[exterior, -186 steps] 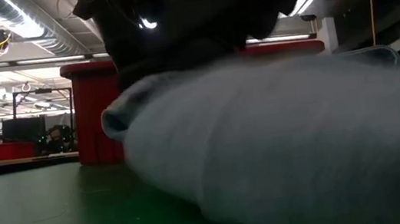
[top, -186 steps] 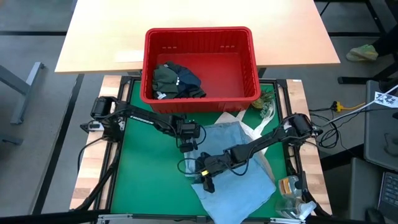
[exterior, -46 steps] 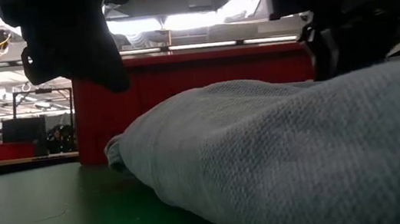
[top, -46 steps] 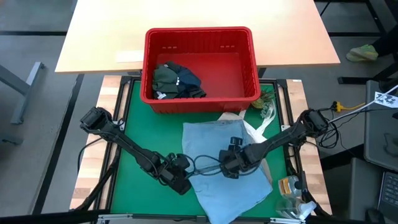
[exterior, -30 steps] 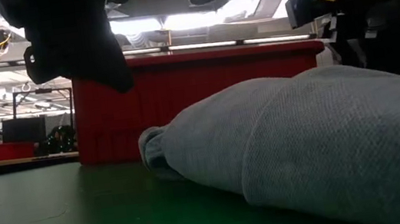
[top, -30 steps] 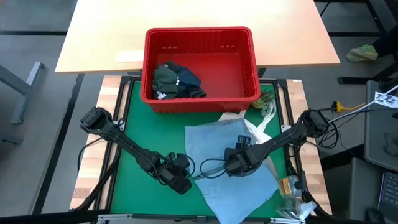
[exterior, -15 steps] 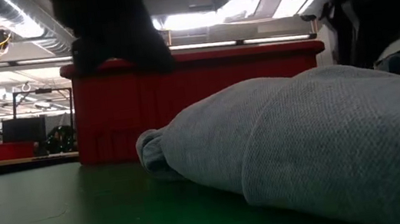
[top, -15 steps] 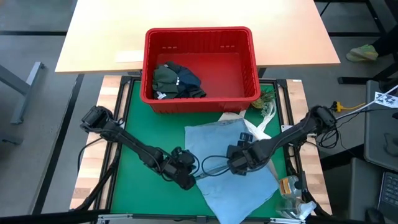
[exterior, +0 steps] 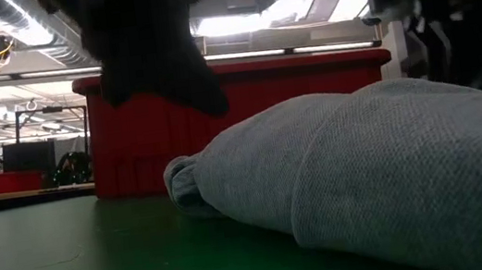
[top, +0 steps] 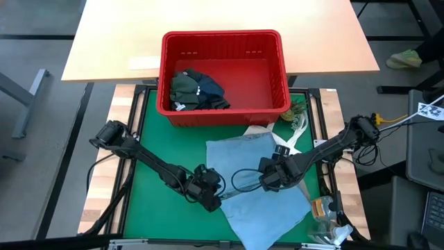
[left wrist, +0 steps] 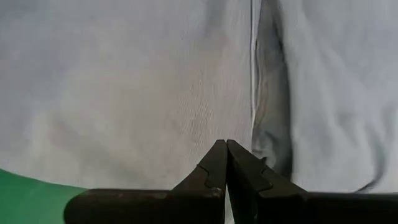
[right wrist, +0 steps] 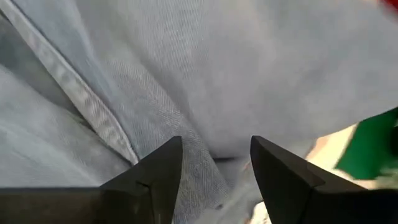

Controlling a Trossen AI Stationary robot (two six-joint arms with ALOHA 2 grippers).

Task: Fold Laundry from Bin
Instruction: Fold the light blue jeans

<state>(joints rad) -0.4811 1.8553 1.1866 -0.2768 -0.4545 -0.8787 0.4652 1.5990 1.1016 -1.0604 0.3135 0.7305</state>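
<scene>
A light blue shirt (top: pixel 239 156) lies crumpled on the green mat, in front of the red bin (top: pixel 222 35). Inside the bin, dark olive and navy laundry (top: pixel 198 90) sits at its left end. My left gripper (top: pixel 214 201) is shut and hovers at the shirt's near left edge. Its wrist view shows the closed tips (left wrist: pixel 225 148) over the cloth (left wrist: pixel 124 81) beside a seam. My right gripper (top: pixel 270 182) stands open over the middle of the shirt, pointing steeply down, with mostly cloth (right wrist: pixel 249 62) beyond its fingers (right wrist: pixel 214 146).
A pale cloth (top: pixel 283 142) pokes out from under the shirt's far right corner. Clear plastic items (top: pixel 322 208) lie at the mat's near right corner, and a greenish item (top: pixel 298 114) sits beside the bin. In the low view, the shirt's bulk (exterior: pixel 368 174) fills the right half.
My left gripper, still shut, has moved toward the table's near edge, onto the shirt's left edge, and has rolled a little. My right gripper, still open, has drawn back toward the right edge. The shirt's far left part now lies spread further left.
</scene>
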